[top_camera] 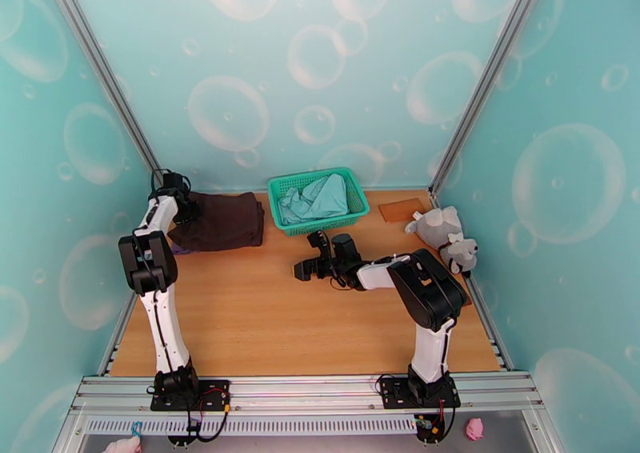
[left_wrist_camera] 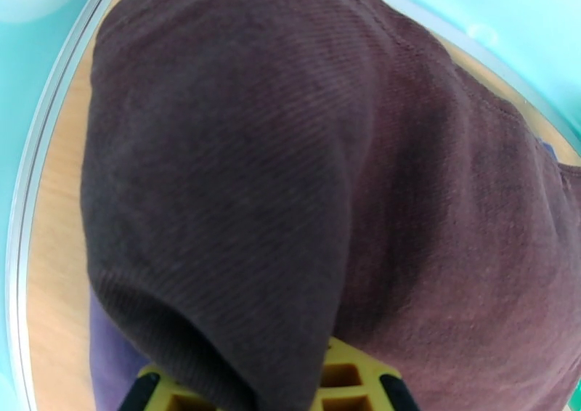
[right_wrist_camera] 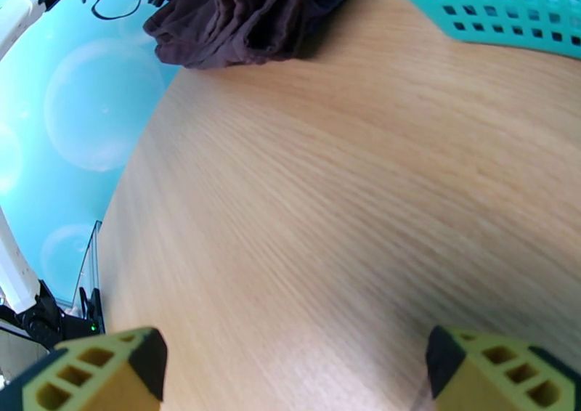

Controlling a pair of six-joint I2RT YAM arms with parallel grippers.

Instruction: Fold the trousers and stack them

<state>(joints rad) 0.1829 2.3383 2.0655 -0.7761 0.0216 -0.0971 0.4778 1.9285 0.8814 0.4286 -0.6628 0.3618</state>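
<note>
The dark brown trousers (top_camera: 226, 220) lie folded in a thick pile at the table's back left, beside the green basket. My left gripper (top_camera: 181, 200) is at the pile's left end. In the left wrist view a fold of the trousers (left_wrist_camera: 290, 187) runs down between the yellow fingertips (left_wrist_camera: 356, 380), so the left gripper (left_wrist_camera: 269, 394) is shut on it. My right gripper (top_camera: 307, 268) hovers over the middle of the table, open, with nothing between its fingers. In the right wrist view the right gripper (right_wrist_camera: 290, 376) faces bare wood, and the trousers (right_wrist_camera: 247, 13) lie far ahead.
A green mesh basket (top_camera: 355, 198) with a pale teal garment (top_camera: 316, 197) stands at the back centre. A purple cloth (top_camera: 179, 247) peeks out under the trousers. Grey plush toys (top_camera: 442, 234) and a flat brown piece (top_camera: 402, 209) lie at the back right.
</note>
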